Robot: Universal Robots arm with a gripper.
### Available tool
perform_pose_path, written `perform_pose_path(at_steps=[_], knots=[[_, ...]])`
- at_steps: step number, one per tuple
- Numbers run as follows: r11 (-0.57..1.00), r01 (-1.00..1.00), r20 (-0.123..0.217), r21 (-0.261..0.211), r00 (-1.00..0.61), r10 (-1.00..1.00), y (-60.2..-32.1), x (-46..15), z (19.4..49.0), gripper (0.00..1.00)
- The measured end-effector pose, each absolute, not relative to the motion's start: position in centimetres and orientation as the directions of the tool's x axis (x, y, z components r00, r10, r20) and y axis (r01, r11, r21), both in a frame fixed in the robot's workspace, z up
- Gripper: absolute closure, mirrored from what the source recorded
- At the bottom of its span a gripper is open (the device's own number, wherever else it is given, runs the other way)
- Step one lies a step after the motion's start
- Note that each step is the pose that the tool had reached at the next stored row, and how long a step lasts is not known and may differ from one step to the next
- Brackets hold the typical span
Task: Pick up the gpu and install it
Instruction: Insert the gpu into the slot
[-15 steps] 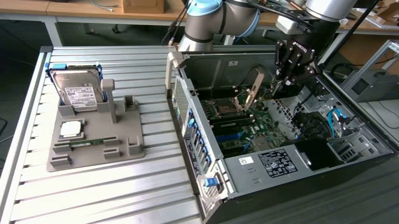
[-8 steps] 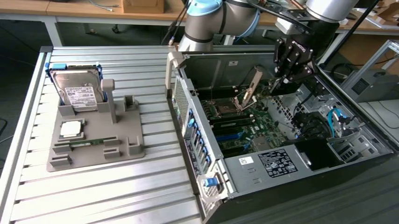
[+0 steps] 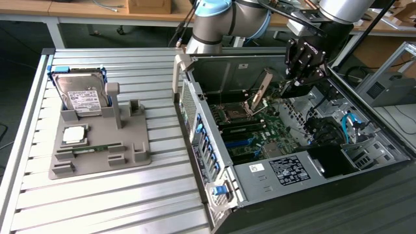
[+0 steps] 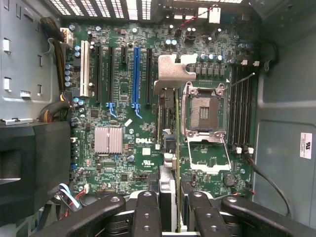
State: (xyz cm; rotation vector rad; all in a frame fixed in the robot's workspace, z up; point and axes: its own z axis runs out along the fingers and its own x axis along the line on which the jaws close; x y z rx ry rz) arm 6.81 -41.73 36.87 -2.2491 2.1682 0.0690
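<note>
**Gpu held edge-on inside the case**

The gripper [image 4: 171, 200] is down inside the open case [image 3: 195, 105], its jaws drawn partway in and clamped on the gpu [image 4: 176, 148]. In the wrist view one black finger [image 4: 146, 215] presses each face of the card, with the thin card edge running straight out between them. The silver bracket [image 4: 176, 68] sits at the card's far end.

The card hangs over the motherboard [image 4: 118, 165], between the blue slot [image 4: 136, 74] and the CPU socket [image 4: 204, 112], lined up along a black slot just beside the socket. Whether its lower edge touches that slot I cannot tell.

In the exterior view the gripper [image 3: 291, 92] has the gpu [image 3: 263, 92] tilted above the board. A hard drive [image 3: 81, 95] stands on the grey tray [image 3: 97, 165], well apart on that view's left.
</note>
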Motion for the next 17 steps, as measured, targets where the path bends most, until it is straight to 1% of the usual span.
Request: perform_pose_path(at_steps=[17], knots=[[-0.037,-0.999,-0.044,0.018,0.036,-0.998,-41.7,5.5,36.8,0.73]])
